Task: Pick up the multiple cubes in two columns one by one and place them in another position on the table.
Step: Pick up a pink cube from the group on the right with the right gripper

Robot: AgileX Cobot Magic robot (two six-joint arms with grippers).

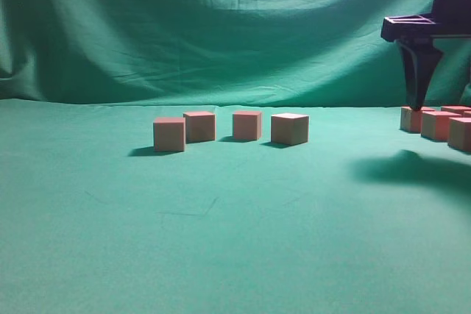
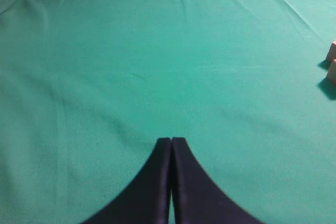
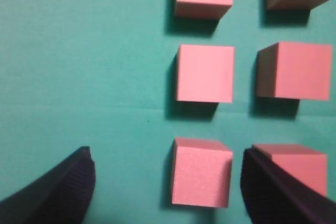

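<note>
Green cloth covers the table (image 1: 221,240), and the cubes sit on it in two groups. Four stand in a loose row left of centre in the exterior view (image 1: 230,128). The rest crowd the right edge of that frame in two columns (image 1: 440,123).

By my reading, a pick from the columns is in hand. The right gripper (image 3: 168,182) hangs over them with its fingers spread wide and nothing held. One dark pad (image 3: 63,190) fills the lower left of the right wrist frame. The other sits at the lower right, across the corner of a neighbouring cube. The nearest left-column cube (image 3: 202,171) lies between them. The next move seems to call for lowering and closing on that cube alone without nudging the neighbour, so the far pad likely needs to clear it first.

The left gripper (image 2: 171,145) is pressed closed over bare cloth, holding nothing.

Only the right wrist view shows the grid of six cubes. Only the exterior view shows the placed row. The left wrist view catches just two cube edges (image 2: 332,62) at its right margin
</note>
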